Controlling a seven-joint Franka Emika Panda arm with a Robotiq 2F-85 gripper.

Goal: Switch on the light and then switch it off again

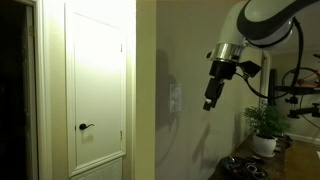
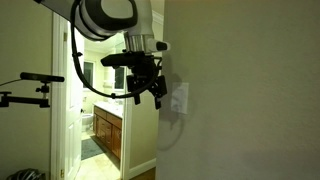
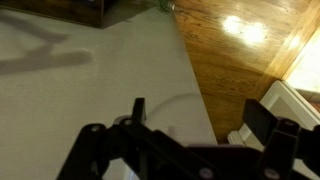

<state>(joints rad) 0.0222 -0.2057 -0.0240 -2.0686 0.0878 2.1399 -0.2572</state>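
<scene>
- I am holding the Robotiq gripper [image 1: 209, 103] in the air in front of a pale wall [image 1: 190, 140], with its fingertips pointing down and toward the wall surface.
- The jaws are standing spread. In the wrist view the two dark fingers [image 3: 138, 110] are showing well apart at the bottom of the frame, with bare wall between them.
- The light switch [image 1: 175, 97], a small pale upright wall plate, is sitting beyond the fingertips at about jaw height. In an exterior view a strip of wall is showing between it and the jaws, so nothing is touching it.
- In an exterior view the gripper [image 2: 148, 98] is appearing just beside the switch [image 2: 180, 98], and from that angle I cannot tell how much gap is separating them.
- The white door [image 1: 95, 80] with its black door handle [image 1: 86, 127] is standing well past the switch, on the far side from the jaws and around the wall corner.
- A potted plant [image 1: 265, 122] is standing behind the jaws and lower than them.
- A wooden vanity cabinet [image 2: 108, 135] is showing through the lit doorway below and behind the gripper.
- In the wrist view a wooden floor [image 3: 240, 50] is running beyond the wall edge, ahead of the gripper [image 3: 200, 118].
</scene>
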